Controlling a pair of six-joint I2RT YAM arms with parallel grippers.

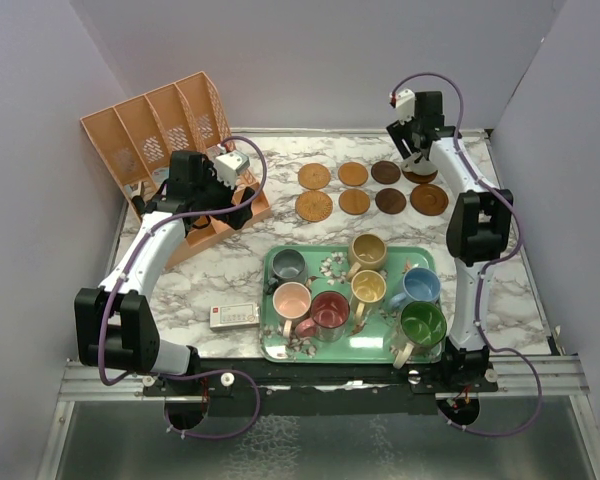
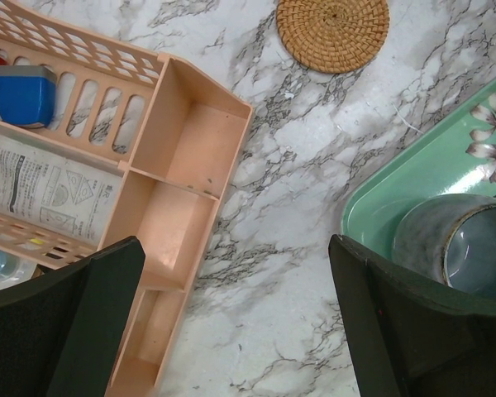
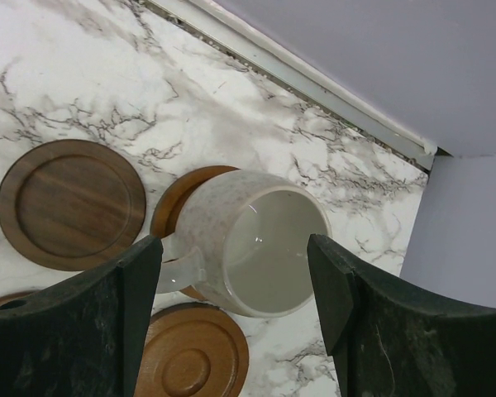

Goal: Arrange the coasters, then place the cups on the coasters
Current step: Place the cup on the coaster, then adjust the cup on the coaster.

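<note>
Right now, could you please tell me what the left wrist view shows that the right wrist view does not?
Only the left wrist view: the peach organiser, a woven coaster, the green tray and the grey cup on it. Only the right wrist view: the cream cup standing on a coaster, a dark bare coaster beside it, and the wall. Both: the marble table and open dark fingers, the left hand over the table, the right hand either side of the cream cup.
</note>
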